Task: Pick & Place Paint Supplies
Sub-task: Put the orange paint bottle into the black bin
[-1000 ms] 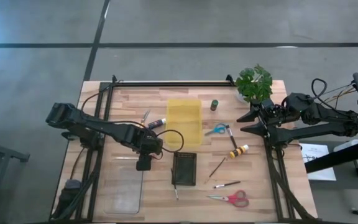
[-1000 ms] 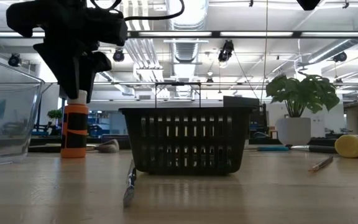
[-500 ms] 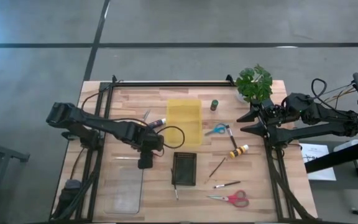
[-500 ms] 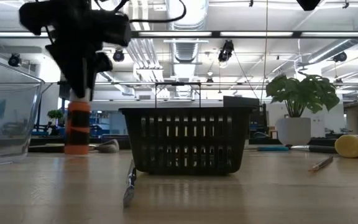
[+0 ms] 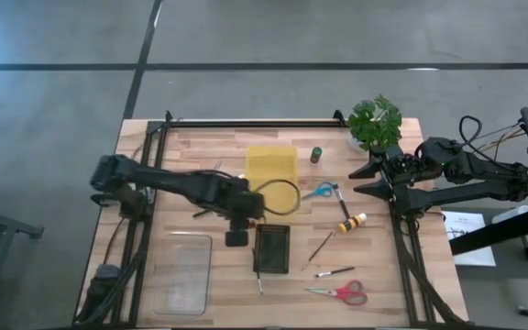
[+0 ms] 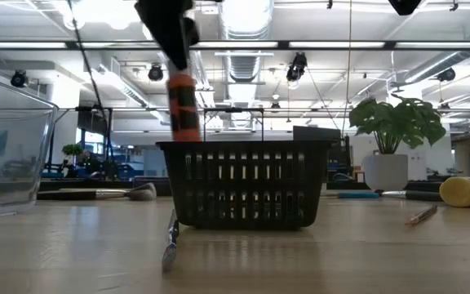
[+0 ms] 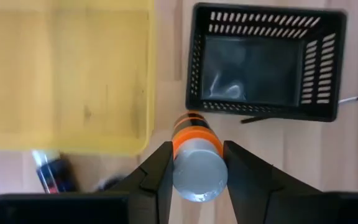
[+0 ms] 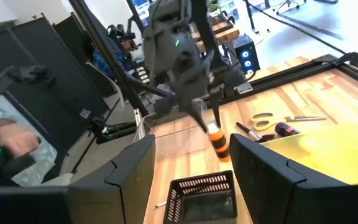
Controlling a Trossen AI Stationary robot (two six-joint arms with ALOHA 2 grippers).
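Orange-banded paint bottle (image 7: 196, 157) pinched between the two fingers of the left gripper (image 7: 196, 163), lifted clear of the surface (image 5: 200, 165), hanging upright over the left end of the black basket (image 5: 271, 247) and above its rim in the low view. Bottle also visible there (image 6: 183, 106) and from the right wrist (image 8: 217, 140). Yellow tray (image 5: 271, 179) just beyond the gripper, far side of the basket. Dark bottle (image 7: 51, 174) lying beside the tray's left edge. Clear container (image 5: 181, 273) near the left front corner. Thin paintbrush (image 5: 259, 282) lying at the basket's near edge. Right of the basket: another thin brush (image 5: 320, 247), a yellow-topped bottle (image 5: 353, 223), blue scissors (image 5: 318, 192), red scissors (image 5: 342, 292). Green-topped bottle (image 5: 316, 154) far side, next to a potted plant (image 5: 375, 124). Right gripper (image 5: 374, 179) waiting at the right edge of the surface, fingers spread, holding nothing.
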